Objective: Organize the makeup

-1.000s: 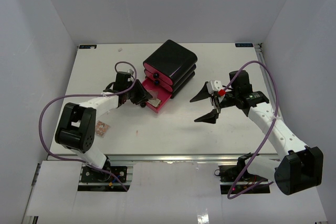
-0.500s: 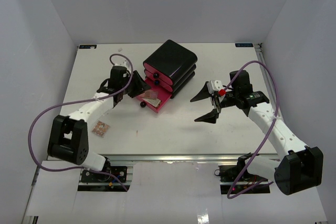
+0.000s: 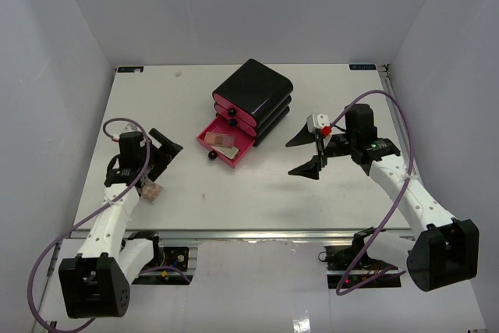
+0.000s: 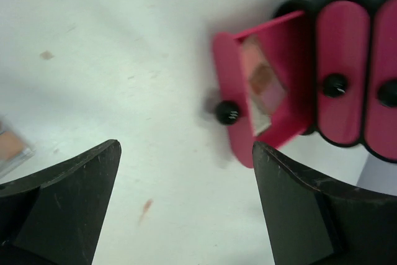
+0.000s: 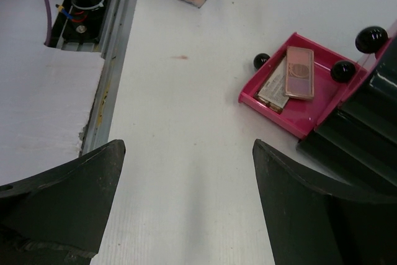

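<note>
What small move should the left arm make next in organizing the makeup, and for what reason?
Probably lower the left gripper onto the small palette beside it and close. Its jaws are open and empty, this palette lies loose on the table, and two other palettes already sit in the open pink drawer.

The white bench (image 3: 257,193) looks smooth with a soft sheen, while the black round-cornered plastic box (image 3: 253,87) is glossy, like its smooth pink plastic drawers (image 4: 347,48). The flat rectangular palette (image 5: 299,72) has a rose-metallic sheen. The black plastic fingers (image 5: 62,203) of the right pincer (image 5: 189,147) look dull and slightly grainy.
</note>
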`<move>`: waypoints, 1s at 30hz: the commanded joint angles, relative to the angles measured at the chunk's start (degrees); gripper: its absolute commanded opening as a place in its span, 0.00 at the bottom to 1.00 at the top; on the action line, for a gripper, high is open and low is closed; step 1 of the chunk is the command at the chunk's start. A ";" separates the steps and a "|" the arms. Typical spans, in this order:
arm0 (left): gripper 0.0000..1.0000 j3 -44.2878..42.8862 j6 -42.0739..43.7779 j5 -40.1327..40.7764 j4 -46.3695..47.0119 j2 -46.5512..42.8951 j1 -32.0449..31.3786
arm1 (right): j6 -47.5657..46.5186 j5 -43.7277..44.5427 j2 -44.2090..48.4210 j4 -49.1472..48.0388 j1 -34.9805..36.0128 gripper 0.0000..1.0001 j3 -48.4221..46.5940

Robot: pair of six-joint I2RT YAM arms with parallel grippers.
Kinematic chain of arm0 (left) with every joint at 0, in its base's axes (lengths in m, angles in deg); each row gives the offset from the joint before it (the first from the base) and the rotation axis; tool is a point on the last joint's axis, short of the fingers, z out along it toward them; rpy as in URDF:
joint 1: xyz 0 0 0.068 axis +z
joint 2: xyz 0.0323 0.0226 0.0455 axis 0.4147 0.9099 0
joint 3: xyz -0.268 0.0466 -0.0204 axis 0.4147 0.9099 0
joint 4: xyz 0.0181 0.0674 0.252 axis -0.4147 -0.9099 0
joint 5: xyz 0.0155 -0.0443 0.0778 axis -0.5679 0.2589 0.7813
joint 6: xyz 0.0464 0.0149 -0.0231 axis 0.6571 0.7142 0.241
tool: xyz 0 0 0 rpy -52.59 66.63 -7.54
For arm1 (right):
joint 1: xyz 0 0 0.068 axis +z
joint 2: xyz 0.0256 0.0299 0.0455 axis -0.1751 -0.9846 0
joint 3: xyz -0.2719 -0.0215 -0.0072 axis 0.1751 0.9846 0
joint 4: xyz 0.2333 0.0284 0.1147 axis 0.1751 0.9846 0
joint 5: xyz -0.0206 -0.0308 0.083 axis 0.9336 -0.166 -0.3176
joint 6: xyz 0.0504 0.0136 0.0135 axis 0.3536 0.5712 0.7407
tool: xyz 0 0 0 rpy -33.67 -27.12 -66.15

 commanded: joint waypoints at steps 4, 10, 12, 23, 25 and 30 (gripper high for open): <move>0.98 -1.03 -8.49 9.04 -17.65 3.41 7.68 | 11.60 5.94 2.38 -11.10 -1.73 0.90 1.69; 0.98 -3.26 -12.04 16.22 -26.20 6.41 9.99 | 12.70 6.03 2.60 -12.43 -2.12 0.90 2.44; 0.98 -3.67 -11.58 17.66 -27.43 6.16 10.39 | 12.74 6.20 2.69 -12.63 -2.16 0.90 2.69; 0.98 -4.64 -5.38 18.91 -24.40 13.63 12.12 | 13.25 6.43 4.35 -14.10 -2.23 0.90 3.82; 0.98 -4.83 -4.18 16.87 -22.69 15.77 12.12 | 13.27 6.17 4.47 -14.24 -2.25 0.90 4.08; 0.98 -4.55 -1.83 13.31 -17.95 19.29 12.20 | 13.33 5.50 4.21 -14.44 -2.36 0.90 4.23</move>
